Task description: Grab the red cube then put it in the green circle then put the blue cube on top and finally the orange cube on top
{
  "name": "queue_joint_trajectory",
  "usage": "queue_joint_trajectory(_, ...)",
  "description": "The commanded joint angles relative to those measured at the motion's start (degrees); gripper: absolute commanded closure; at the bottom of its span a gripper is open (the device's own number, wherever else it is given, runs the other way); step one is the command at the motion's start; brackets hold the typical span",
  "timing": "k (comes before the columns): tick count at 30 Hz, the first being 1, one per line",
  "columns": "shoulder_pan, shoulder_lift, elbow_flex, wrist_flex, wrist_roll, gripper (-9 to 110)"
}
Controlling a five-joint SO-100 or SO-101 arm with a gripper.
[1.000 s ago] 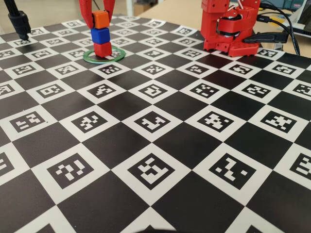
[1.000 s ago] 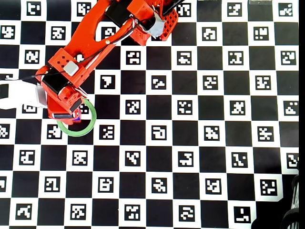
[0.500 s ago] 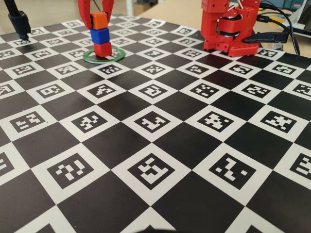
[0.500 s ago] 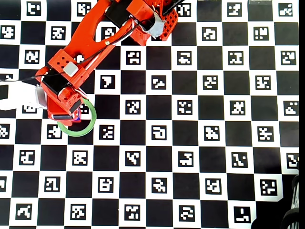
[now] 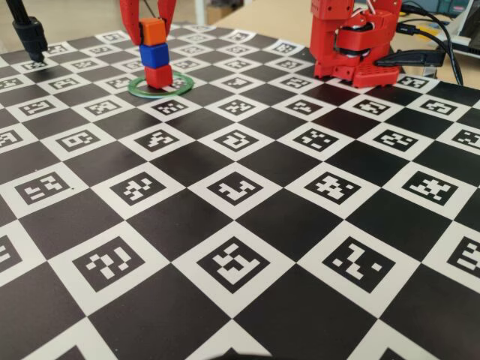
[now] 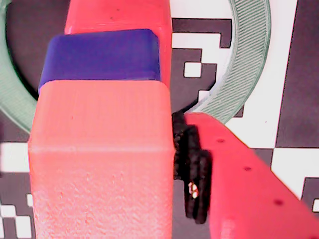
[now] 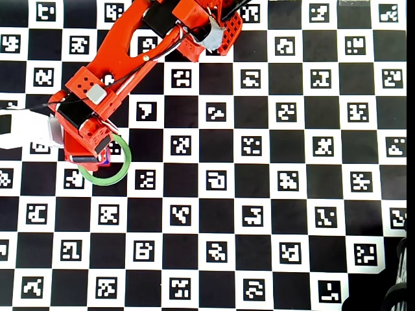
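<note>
Nothing much has moved in the last half second; over the full second my fingers and the stack sit slightly further left in the fixed view, and the tower has stayed whole. My red two-finger gripper (image 5: 152,22) straddles the top of the stack, one finger on each side of the small bright-orange cube (image 5: 154,31). In the wrist view my right finger's black pad (image 6: 192,167) lies right against that cube's side (image 6: 99,159); the other finger is out of that view, so I cannot tell whether I am pinching the cube or only flanking it.

Below the orange cube is the small royal-blue cube (image 5: 154,55), and below that the small deep-red cube (image 5: 158,76), all three stacked upright with the tower's long axis vertical. The edges line up closely, though the lower cubes sit slightly right of the top one in the fixed view. From the wrist view the blue cube (image 6: 102,55) and red cube (image 6: 119,17) show stepped beyond the orange top.

The red cube stands inside the thin flat green ring (image 5: 176,88), at the far left of the black-and-white checkered marker board (image 5: 247,247). In the overhead view my arm covers the stack, and all but the ring's upper-left part shows. My red base (image 5: 352,45) stands at the far right, well apart.
</note>
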State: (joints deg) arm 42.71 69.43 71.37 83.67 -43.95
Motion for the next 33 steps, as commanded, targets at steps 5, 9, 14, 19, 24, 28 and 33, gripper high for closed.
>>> queue_joint_trajectory(5,0.62,4.39,-1.14,-0.79,-0.7,63)
queue_joint_trajectory(9,0.62,5.36,-1.41,0.0,-1.05,61)
queue_joint_trajectory(14,0.7,6.59,-3.16,2.37,-1.49,61)
queue_joint_trajectory(19,0.7,8.35,-5.27,4.83,-1.41,60)
queue_joint_trajectory(24,0.35,11.51,-5.71,7.38,-1.49,60)
queue_joint_trajectory(28,-0.26,14.33,-5.54,9.58,-0.35,61)
queue_joint_trajectory(33,-2.02,17.49,-3.78,11.43,3.25,62)
